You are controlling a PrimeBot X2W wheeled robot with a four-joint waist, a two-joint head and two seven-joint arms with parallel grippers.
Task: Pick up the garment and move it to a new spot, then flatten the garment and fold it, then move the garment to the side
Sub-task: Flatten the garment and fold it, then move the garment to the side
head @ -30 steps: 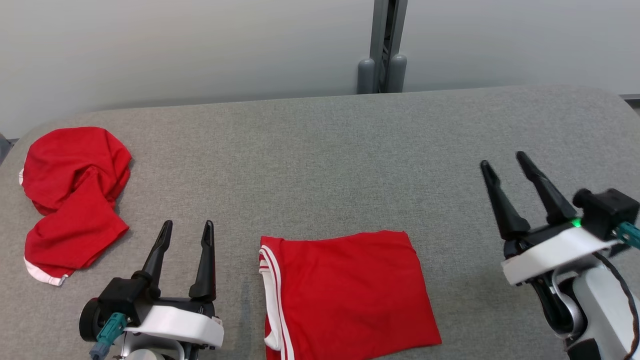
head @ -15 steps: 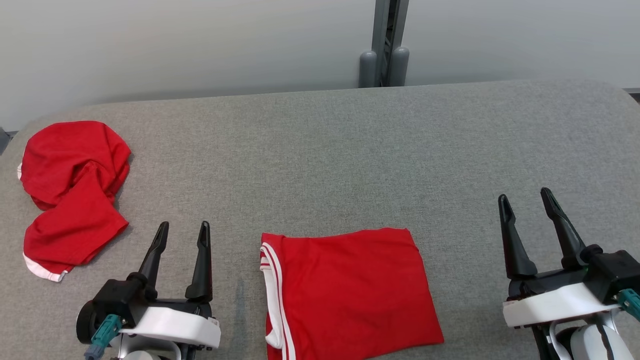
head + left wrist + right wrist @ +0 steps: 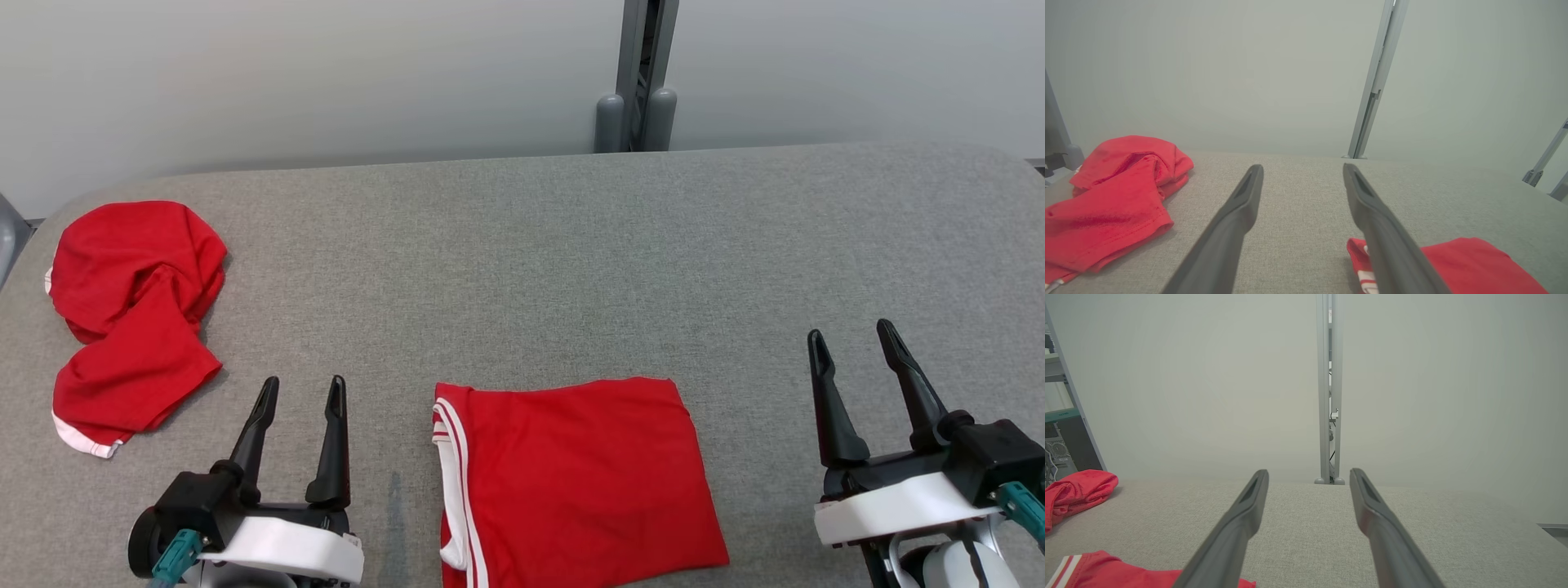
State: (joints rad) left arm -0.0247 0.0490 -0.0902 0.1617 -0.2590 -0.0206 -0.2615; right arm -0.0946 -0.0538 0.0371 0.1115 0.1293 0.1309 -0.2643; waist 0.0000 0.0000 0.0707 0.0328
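The left pincer and right pincer stand wide, empty. The shirt, lower centre, seems soft, light; better grip its side edges.

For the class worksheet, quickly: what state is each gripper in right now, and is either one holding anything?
Left gripper: open, holding nothing.
Right gripper: open, holding nothing.

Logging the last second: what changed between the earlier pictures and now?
The right gripper drew back toward the robot, open and empty. The left gripper stayed open in place. The folded garment and crumpled garment lie unmoved; the camera shifted slightly.
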